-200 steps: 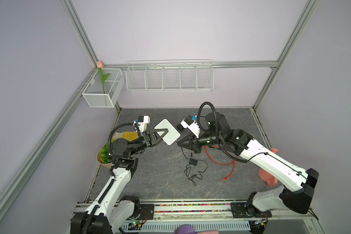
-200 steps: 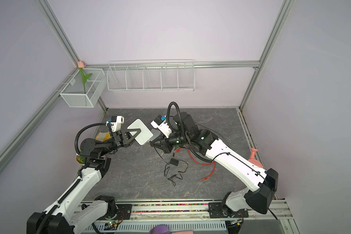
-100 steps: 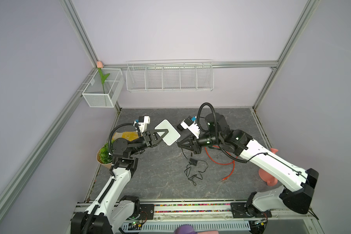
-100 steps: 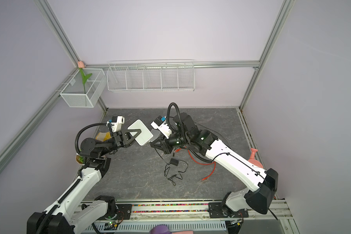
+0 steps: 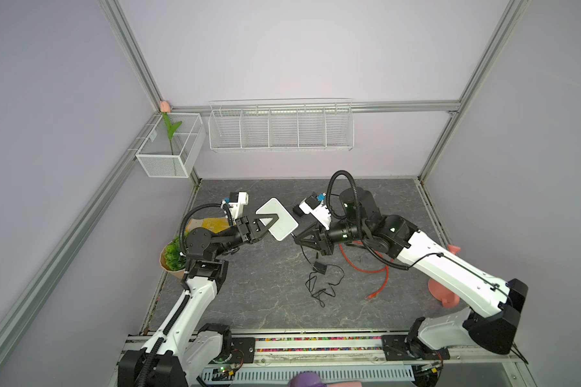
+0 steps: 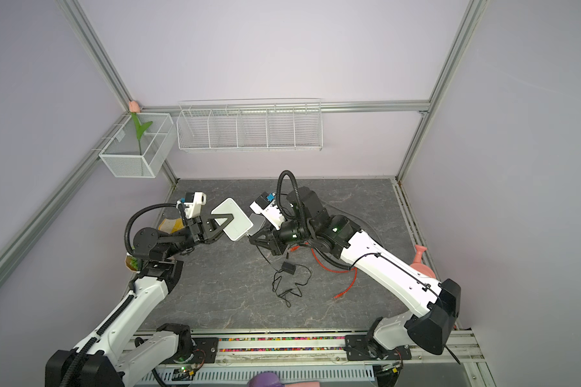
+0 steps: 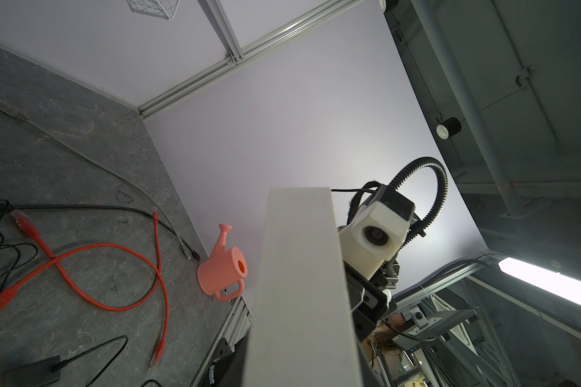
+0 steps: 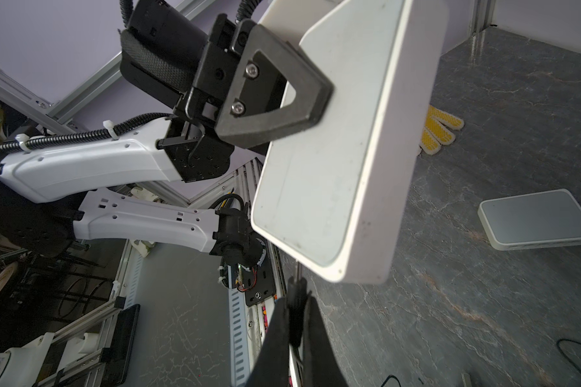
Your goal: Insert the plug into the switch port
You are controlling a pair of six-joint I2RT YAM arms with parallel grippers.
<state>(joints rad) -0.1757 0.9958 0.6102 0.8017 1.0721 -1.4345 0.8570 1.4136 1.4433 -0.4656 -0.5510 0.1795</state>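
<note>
The white switch (image 5: 282, 226) (image 6: 237, 229) hangs tilted above the table. My left gripper (image 5: 271, 219) (image 6: 230, 219) is shut on it, one black finger (image 8: 275, 100) flat on its top face. In the left wrist view only its blank side (image 7: 302, 284) shows. My right gripper (image 5: 296, 234) (image 6: 250, 238) (image 8: 296, 301) is shut on the black plug (image 8: 296, 291). The plug's metal tip touches the switch's lower corner edge. The port is hidden. A thin black cable runs from the plug down to the adapter (image 5: 319, 268) (image 6: 288, 268) on the table.
A second, grey-topped switch (image 8: 537, 219) (image 6: 258, 222) lies on the table behind the grippers. Red cable (image 5: 379, 268) loops under my right arm, and a pink watering can (image 5: 445, 291) (image 7: 223, 268) stands at the right edge. Potted plant (image 5: 175, 254) and yellow glove (image 8: 440, 130) sit left.
</note>
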